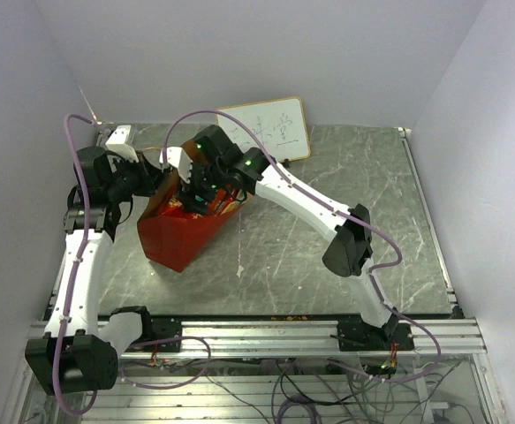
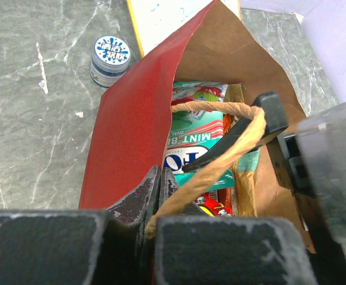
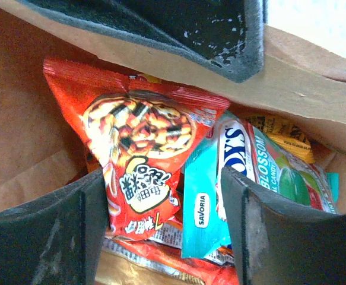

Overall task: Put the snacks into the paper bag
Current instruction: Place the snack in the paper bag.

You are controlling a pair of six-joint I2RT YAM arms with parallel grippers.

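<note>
The paper bag [image 1: 179, 237], red outside and brown inside, stands open at the table's left. My left gripper [image 1: 157, 170] is shut on the bag's rim [image 2: 138, 113] by its twisted handle [image 2: 220, 159]. My right gripper [image 1: 206, 196] is down in the bag's mouth, open and empty [image 3: 164, 208]. Under it lie the snacks: a red-orange packet [image 3: 138, 148], a teal, green and white candy packet [image 3: 264, 169] and a yellow packet [image 3: 286, 136]. The teal packet [image 2: 199, 142] and one right finger [image 2: 244, 133] also show in the left wrist view.
A white board with a yellow edge [image 1: 270, 128] lies flat behind the bag. A small round tin [image 2: 111, 53] stands on the grey table [image 1: 328, 177] beside the bag. A dark finger [image 3: 190, 29] presses on the bag's left rim.
</note>
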